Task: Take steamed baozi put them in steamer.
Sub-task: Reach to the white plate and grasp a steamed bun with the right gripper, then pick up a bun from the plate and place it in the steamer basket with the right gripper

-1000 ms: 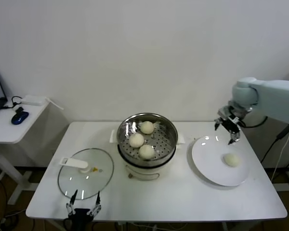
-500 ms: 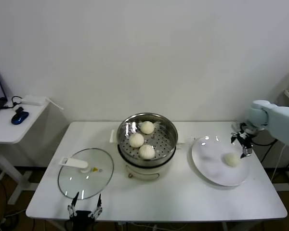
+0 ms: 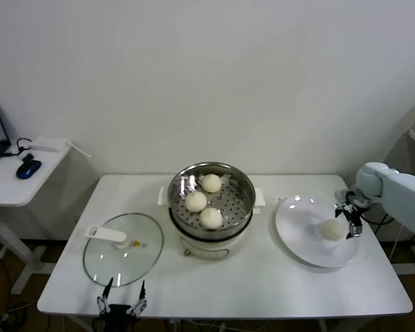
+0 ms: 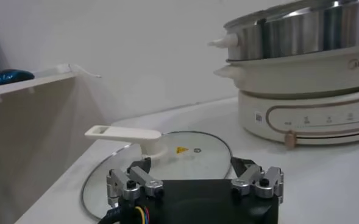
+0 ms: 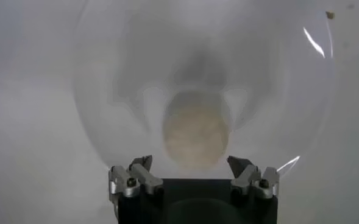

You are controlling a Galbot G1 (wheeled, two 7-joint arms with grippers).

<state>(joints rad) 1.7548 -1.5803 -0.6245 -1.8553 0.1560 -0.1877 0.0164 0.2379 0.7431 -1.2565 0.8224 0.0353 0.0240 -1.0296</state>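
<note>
Lighting: bright, even, from overhead.
Glare: highlights on the steamer (image 3: 211, 200) rim and the plate (image 5: 313, 42) edge.
Shadows: soft, under the steamer on the tabletop (image 3: 263, 277).
Focus: the bun (image 5: 196, 129) is blurred in the right wrist view.

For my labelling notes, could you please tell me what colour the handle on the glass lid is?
The handle on the glass lid is white, clearest in the left wrist view.

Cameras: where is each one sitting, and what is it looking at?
Head view: high up, looking down at the table, steamer, plate; both arms show.
Left wrist view: low by the table's near edge, facing the glass lid; left gripper shows.
Right wrist view: above the plate, facing the last baozi; right gripper shows.
Head and right wrist views share that baozi.
</note>
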